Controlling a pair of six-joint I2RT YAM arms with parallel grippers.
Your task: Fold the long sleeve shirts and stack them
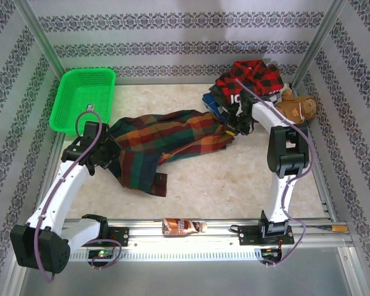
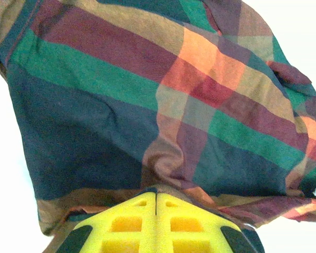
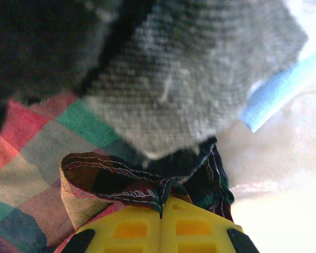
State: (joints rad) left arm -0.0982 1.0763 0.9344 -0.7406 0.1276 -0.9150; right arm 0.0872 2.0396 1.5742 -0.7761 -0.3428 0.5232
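Both ends of plaid shirt (image 1: 166, 139) in pinches: left gripper (image 2: 156, 195), right gripper (image 3: 161, 204) (beside the shirt pile (image 1: 243, 83)).

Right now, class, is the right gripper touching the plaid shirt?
Touching. The right wrist view shows the right gripper, jaws shut, pinching a hem of the plaid shirt.

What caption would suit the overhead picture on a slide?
Laundry day: left gripper and right gripper each pinch one end of the plaid shirt.
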